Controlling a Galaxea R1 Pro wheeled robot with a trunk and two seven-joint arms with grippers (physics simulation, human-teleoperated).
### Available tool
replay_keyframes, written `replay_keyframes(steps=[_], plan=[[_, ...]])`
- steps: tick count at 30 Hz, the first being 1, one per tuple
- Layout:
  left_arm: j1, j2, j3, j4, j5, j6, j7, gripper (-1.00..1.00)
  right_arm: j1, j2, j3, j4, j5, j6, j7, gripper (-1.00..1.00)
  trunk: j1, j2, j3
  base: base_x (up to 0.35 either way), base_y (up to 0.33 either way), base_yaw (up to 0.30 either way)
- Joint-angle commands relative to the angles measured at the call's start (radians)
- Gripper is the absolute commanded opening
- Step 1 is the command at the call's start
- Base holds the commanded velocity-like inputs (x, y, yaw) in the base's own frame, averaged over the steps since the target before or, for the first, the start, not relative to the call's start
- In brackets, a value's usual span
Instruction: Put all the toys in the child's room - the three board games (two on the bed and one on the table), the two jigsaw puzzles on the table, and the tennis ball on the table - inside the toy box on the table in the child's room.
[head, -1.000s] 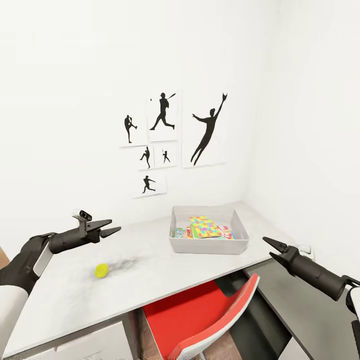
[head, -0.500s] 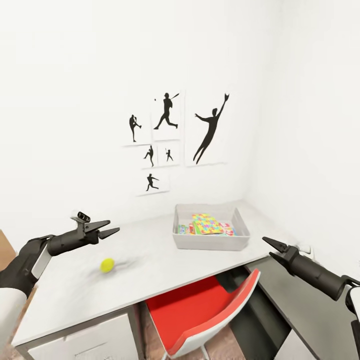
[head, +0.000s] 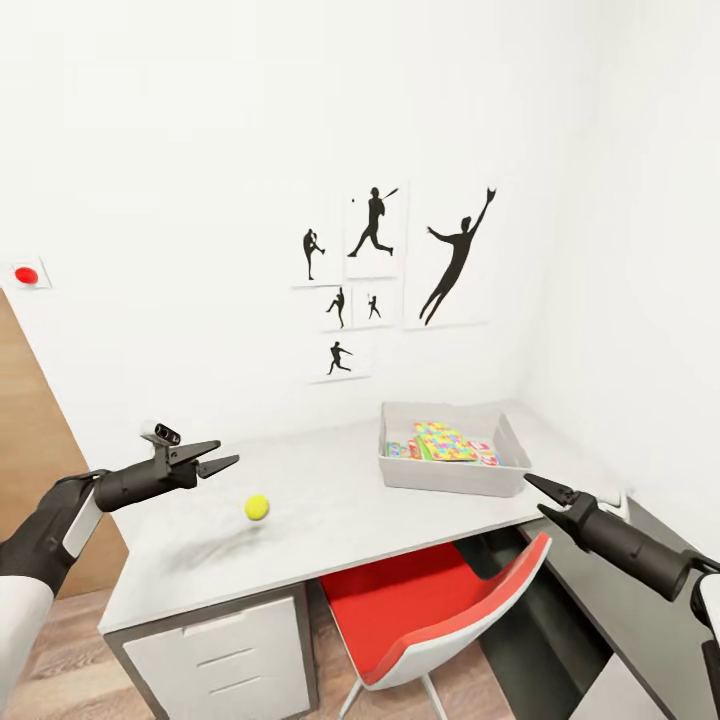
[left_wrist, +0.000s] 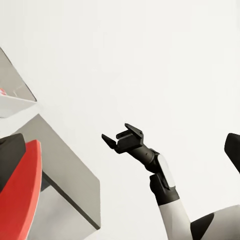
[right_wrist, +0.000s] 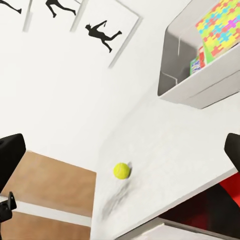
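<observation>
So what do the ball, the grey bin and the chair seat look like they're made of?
Tennis ball: yellow-green and matte, probably felt, though too small to show fuzz. Toy box: smooth pale grey walls with even shading, likely moulded plastic. Chair: flat red seat surface in a glossy white shell; plastic or a thin pad, hard to tell.

Pale grey bench (head: 330, 500) running along a white wall, white drawers (head: 225, 655) under its left end. Yellow-green tennis ball (head: 257, 508) lying on the benchtop, well apart from the grey toy box (head: 452, 476) at the far right corner. Inside the box, a jigsaw puzzle (head: 445, 441) tilted on top of printed board games (head: 404, 450). Left pincer (head: 228, 456) hovering above the bench just left of the ball, fingers parted. Right pincer (head: 541, 490) hanging near the box's front right corner, fingers wide apart. Red chair (head: 430, 610) tucked below the bench. Black sports silhouettes (head: 400, 270) on the wall; red button (head: 27, 274) far left.
</observation>
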Motion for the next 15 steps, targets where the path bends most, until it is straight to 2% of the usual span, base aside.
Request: replay_keyframes(steps=[1,15], plan=[[-0.001,0.0,0.0,0.0,0.0,0.009,-0.004,1.0,-0.001,0.0,0.001,-0.001,0.01,0.005,0.011,1.0,0.001,-0.002,-0.002,-0.001,0.001,0.016],[-0.001,0.0,0.0,0.0,0.0,0.009,-0.004,1.0,-0.002,0.002,0.011,-0.001,0.015,-0.001,-0.007,1.0,0.001,-0.002,-0.002,0.0,0.0,0.002]])
